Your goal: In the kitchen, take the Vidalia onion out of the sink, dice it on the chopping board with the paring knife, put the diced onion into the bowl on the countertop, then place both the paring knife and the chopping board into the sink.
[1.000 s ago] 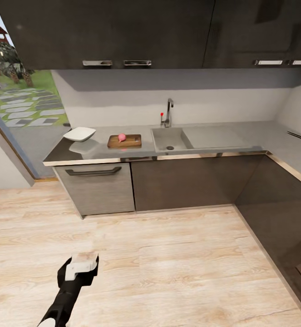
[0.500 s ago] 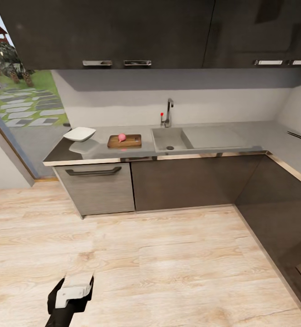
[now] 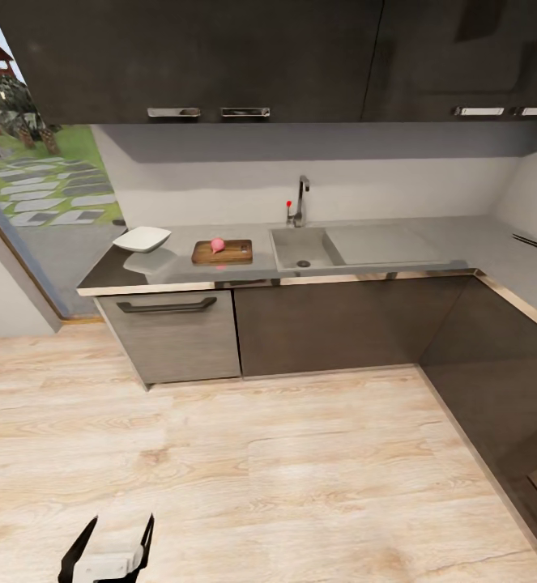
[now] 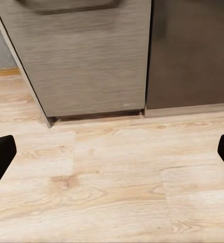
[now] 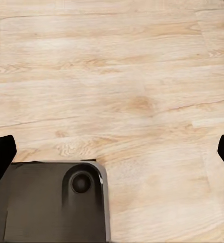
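Head view, left claw (image 3: 111, 530) spread apart over floor, onion (image 3: 217, 244) on chopping board (image 3: 222, 253) far beyond, right claw (image 5: 112, 152) apart

Chopping board (image 3: 222, 252): dark brown, lies flat on grey countertop (image 3: 171, 271), just left of sink (image 3: 300, 249). Pinkish onion (image 3: 217, 244) sits on board, near its middle. White squarish bowl (image 3: 142, 239) upright on countertop, left of board, apart from it. Sink basin holds nothing visible; knife not discernible
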{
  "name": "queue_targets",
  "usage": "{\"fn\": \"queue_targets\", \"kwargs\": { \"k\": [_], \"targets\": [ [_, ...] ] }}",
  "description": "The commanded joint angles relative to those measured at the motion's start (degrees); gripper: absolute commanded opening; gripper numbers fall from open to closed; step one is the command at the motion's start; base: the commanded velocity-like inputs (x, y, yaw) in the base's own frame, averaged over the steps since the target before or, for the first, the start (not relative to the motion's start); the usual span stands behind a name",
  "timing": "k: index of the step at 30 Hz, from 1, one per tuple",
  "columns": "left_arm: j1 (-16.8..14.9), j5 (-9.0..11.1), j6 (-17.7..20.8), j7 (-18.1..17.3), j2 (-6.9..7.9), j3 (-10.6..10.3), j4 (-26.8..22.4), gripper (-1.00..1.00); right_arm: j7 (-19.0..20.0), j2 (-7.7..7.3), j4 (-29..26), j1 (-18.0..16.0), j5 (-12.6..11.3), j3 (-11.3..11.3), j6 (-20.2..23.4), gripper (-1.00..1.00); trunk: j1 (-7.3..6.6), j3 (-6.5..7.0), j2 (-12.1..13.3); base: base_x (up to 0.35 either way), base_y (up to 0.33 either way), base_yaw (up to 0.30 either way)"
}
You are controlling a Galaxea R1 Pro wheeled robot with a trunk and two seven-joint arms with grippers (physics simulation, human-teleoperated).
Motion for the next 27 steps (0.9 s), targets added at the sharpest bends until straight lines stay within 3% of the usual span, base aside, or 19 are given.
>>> {"fn": "queue_targets", "kwargs": {
  "k": [1,8,11,15,17,20,23,27],
  "targets": [
    [0.15,0.05,-0.19,0.45,0.08,-0.17,0.89,1.0,0.49,0.13,-2.84,-0.03,0.11,-0.52,0.86,1.0,0.04,-0.08,-0.1,0.0,0.0,0.0],
    [0.22,0.06,-0.23,0.45,0.08,-0.47,3.34,1.0,0.47,0.65,-15.49,-0.03,0.02,-0.51,11.97,1.0,0.04,-0.08,-0.1,0.0,0.0,0.0],
    [0.22,0.05,-0.23,0.41,0.07,-0.62,3.99,1.0,0.46,0.89,-23.29,-0.03,-0.04,-0.44,17.93,1.0,0.04,-0.08,-0.1,0.0,0.0,0.0],
    [0.22,0.07,-0.24,0.36,0.08,-0.68,4.61,1.0,0.46,2.53,-34.26,-0.03,-0.83,0.03,26.14,1.0,0.04,-0.08,-0.1,0.0,0.0,0.0],
    [0.22,0.08,-0.24,0.31,0.08,-0.69,5.08,1.0,0.47,3.86,-42.73,-0.03,-2.09,1.62,33.13,1.0,0.04,-0.08,-0.1,0.0,0.0,0.0],
    [0.22,0.08,-0.24,0.29,0.08,-0.85,5.45,1.0,0.44,4.42,-50.63,-0.03,-3.52,4.61,40.34,1.0,0.04,-0.08,-0.1,0.0,0.0,0.0],
    [0.22,0.06,-0.24,0.25,0.08,-1.37,6.13,1.0,0.08,4.49,-57.54,-0.04,-4.97,7.47,47.21,1.0,0.04,-0.08,-0.1,0.0,0.0,0.0],
    [0.22,0.03,-0.24,0.22,0.08,-2.3,7.11,1.0,-1.62,4.3,-64.74,-0.59,-6.05,9.61,54.46,1.0,0.04,-0.08,-0.1,0.0,0.0,0.0]
  ]
}}
